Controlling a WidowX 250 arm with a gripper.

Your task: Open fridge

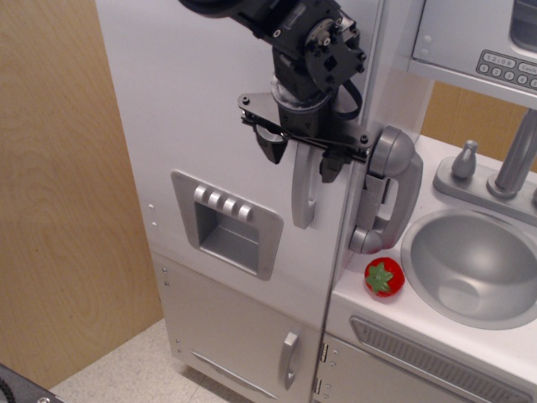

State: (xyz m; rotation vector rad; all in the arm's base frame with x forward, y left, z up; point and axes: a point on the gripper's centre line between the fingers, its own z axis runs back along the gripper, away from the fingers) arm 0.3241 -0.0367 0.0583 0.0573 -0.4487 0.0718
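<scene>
The fridge [210,101] is a tall white cabinet with its large white door shut. The door carries a vertical grey handle [303,197] near its right edge and a recessed grey dispenser panel [226,222] lower left. My black gripper [299,157] is open at the top of the handle. One finger [270,148] is left of the handle and the other finger [329,166] is right of it, so the jaws straddle the handle. I cannot tell if the fingers touch it.
A grey toy phone [388,189] hangs just right of the gripper. Below are a red strawberry [384,277], a sink [474,264] and a faucet [516,155]. A microwave keypad [508,67] is top right. The lower door has a short handle [289,359]. A wooden panel [59,210] stands left.
</scene>
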